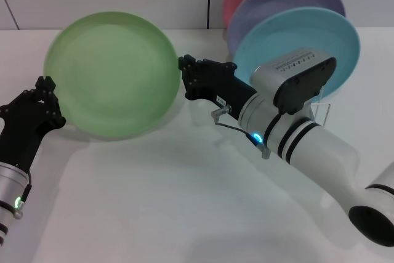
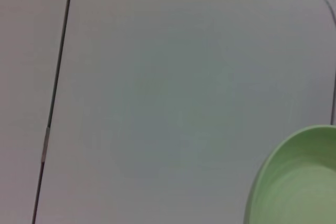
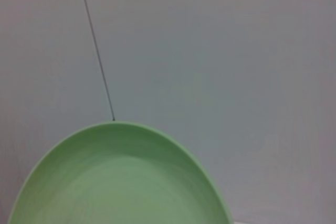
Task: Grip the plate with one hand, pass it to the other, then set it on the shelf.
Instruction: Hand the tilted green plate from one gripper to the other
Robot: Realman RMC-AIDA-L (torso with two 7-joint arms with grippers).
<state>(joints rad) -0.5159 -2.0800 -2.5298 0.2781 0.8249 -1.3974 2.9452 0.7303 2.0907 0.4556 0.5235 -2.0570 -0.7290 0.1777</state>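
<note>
White table (image 1: 154, 201); wire rack (image 1: 320, 110) on it holds 3 plates (image 1: 326, 35).

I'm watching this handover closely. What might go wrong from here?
The green plate hangs tilted above the table between the left gripper and right gripper, each at one edge; an early release could drop it. The rack behind already holds a blue plate, a purple and a pink one, so slotting in may knock them.

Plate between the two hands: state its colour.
The plate is plain matte light green, with no pattern; the head view shows it best.
</note>
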